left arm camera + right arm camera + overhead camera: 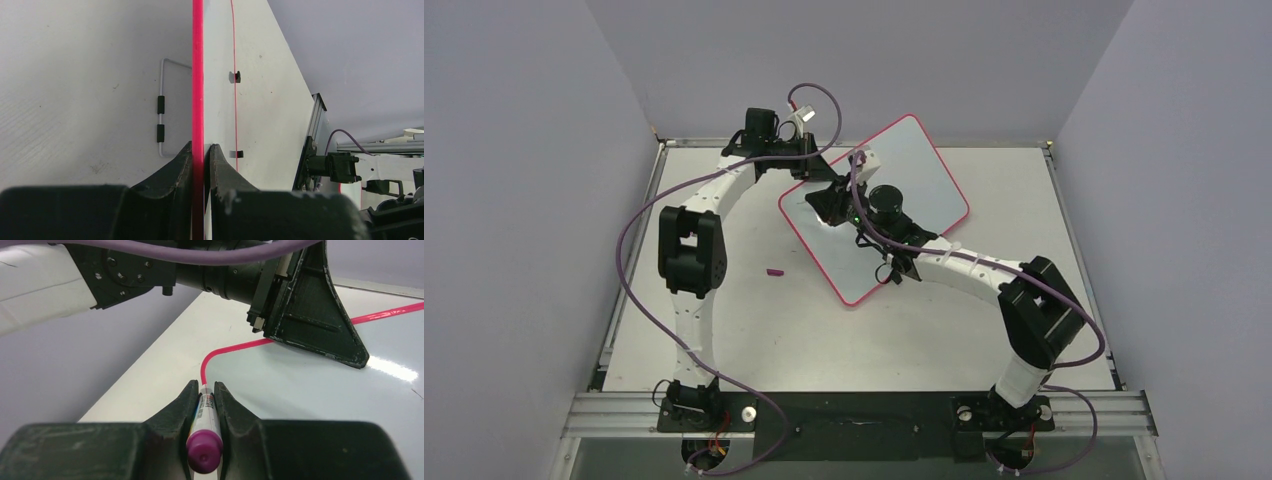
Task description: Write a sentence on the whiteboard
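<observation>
The whiteboard (924, 170), glossy white with a thin pink frame, lies slanted in the middle of the table. My left gripper (816, 168) is shut on its upper left edge; in the left wrist view both jaws pinch the pink rim (198, 75) at the left gripper (201, 147). Over the board's left part, my right gripper (836, 205) is shut on a white marker with a purple end (205, 440). In the right wrist view the right gripper (204, 385) points the marker at the board (310, 385) near its rounded corner. The sentence is out of view; the board parts that show are white but for a short dark pen stroke.
A small purple cap (775, 271) lies on the table left of the board. A white wire bracket with black sleeves (161, 115) sits beside the gripped rim. Black clips (236, 76) sit near that edge. Metal rails (1064, 230) and grey walls bound the table.
</observation>
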You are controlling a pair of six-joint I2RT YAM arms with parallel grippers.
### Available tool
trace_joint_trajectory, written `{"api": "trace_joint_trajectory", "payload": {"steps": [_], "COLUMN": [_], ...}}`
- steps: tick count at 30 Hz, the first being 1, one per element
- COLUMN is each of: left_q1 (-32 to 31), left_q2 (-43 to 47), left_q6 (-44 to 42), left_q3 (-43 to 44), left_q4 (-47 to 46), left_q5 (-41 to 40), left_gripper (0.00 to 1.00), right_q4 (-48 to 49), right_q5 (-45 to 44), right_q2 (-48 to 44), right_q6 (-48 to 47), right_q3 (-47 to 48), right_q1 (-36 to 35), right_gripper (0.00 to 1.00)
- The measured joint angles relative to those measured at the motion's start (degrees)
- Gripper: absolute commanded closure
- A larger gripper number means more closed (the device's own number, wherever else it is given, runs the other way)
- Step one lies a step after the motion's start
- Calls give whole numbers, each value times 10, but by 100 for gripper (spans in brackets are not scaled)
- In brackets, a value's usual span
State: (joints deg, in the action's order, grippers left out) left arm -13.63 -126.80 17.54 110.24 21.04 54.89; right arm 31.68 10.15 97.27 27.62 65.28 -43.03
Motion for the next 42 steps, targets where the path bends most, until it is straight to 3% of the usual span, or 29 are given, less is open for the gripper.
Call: {"api": "trace_joint_trajectory", "payload": {"steps": [17, 42], "left_q1": [0, -1], "left_q2": [3, 7], "left_q6": [7, 11], "left_q3": [-2, -9], "left_q4": [-1, -7], "left_q5": [-6, -10], "left_gripper": [100, 100], "right_q4": [-53, -67], "right_q5": [-81, -109], "right_q2": [42, 48], "right_q6": [-18, -30], "right_q3": [26, 26], "right_q1": [-8, -15], "right_gripper": [100, 100]}}
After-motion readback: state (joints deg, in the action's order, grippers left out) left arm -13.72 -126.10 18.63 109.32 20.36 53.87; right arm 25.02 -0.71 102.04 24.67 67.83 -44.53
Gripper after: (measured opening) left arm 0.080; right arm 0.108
